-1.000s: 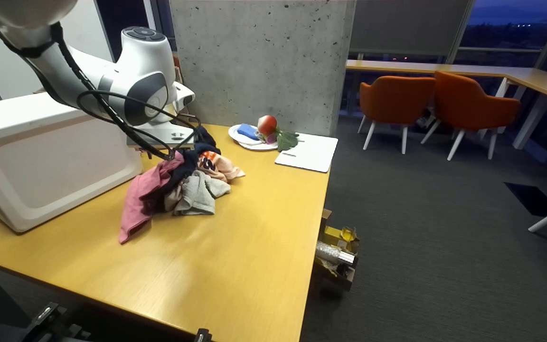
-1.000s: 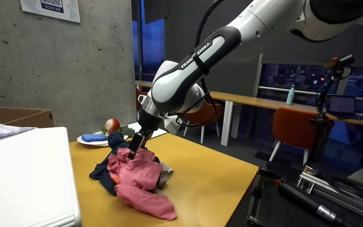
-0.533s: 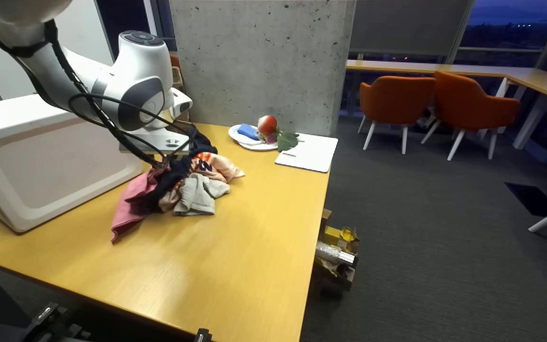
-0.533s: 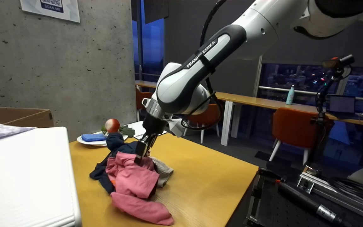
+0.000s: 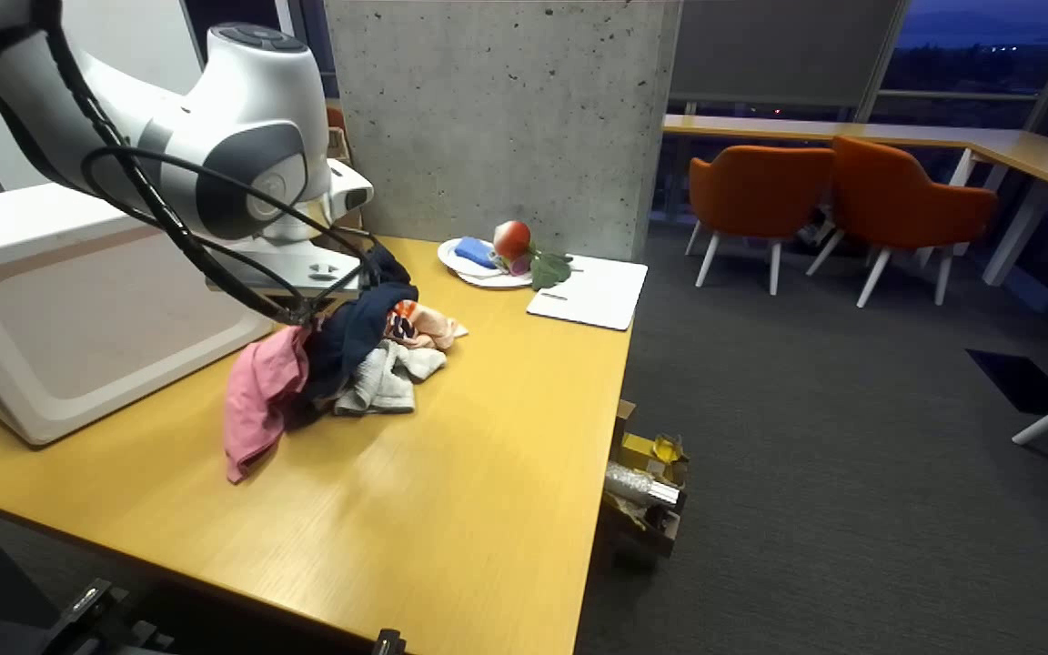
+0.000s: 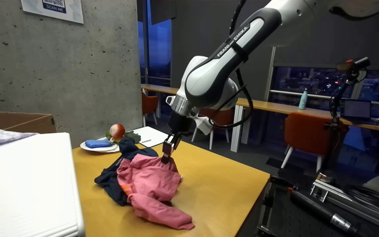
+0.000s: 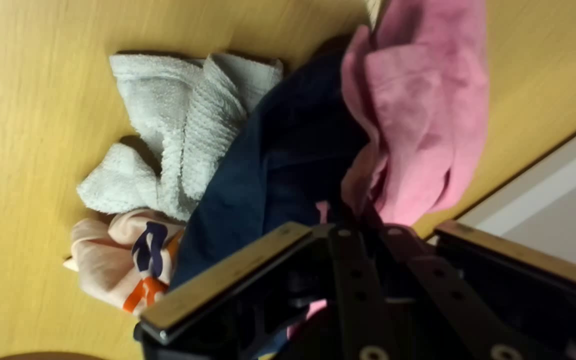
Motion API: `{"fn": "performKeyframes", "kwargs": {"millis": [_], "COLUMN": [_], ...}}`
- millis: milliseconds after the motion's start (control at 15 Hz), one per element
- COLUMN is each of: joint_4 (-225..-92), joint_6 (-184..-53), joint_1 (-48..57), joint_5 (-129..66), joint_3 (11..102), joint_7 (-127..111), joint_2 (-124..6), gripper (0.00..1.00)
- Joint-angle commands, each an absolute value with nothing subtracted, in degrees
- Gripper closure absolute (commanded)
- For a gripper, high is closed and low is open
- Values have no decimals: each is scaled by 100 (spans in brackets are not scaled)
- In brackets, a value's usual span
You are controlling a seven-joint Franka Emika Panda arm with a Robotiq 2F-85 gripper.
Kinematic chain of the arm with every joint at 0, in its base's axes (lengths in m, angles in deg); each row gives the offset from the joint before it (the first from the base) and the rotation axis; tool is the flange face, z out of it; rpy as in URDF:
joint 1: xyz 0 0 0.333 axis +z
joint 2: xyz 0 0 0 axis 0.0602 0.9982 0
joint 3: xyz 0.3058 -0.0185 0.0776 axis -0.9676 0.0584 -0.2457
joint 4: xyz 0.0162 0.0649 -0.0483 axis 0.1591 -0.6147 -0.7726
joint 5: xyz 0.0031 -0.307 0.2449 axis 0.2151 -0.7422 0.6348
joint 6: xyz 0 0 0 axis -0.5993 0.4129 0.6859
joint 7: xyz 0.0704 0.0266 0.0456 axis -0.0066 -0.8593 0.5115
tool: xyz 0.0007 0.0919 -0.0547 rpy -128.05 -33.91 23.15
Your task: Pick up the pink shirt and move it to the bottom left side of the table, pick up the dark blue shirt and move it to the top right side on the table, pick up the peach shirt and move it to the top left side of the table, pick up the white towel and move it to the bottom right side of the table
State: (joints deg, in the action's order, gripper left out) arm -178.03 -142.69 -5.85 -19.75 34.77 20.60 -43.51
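Currently, gripper (image 6: 167,156): pressed together, pinching pink shirt (image 6: 152,181).
Towel (image 7: 207,137): upper left, wrist view.
Bottle (image 6: 303,99): right, in an exterior view only.

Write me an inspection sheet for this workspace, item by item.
Surface: wood-toned table, reflecting light.
Job's things: pink shirt, dark blue shirt, peach shirt and white towel bunched together.
Clutter: plate with a blue item; white board; large white box.
Grippers: the gripper looks shut on the pink shirt; whether it also pinches the dark blue shirt, cannot tell.
Cables: black cable looping beside the arm.
Surroundings: concrete pillar, orange chairs, windows.
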Motion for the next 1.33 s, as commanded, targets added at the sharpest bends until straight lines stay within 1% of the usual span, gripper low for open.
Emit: {"fn": "performKeyframes", "kwargs": {"millis": [0,400,733,1000,1267], "joint_4": [-18242,-17921,-17858,-18326,-18999], "joint_6": [-14186,-13805,-13676,-13288,-12553], "joint_1": [-695,-299,250,457,620], "joint_5": [-1727,-1516,-1272,-607,-602], "joint_3": [3390,3505,3475,3398,3609], "joint_7": [2003,1849,1712,1830,1525], "joint_2": [-5216,-6039,-6353,-6587,-6903], "gripper": [99,99,99,99,99]}}
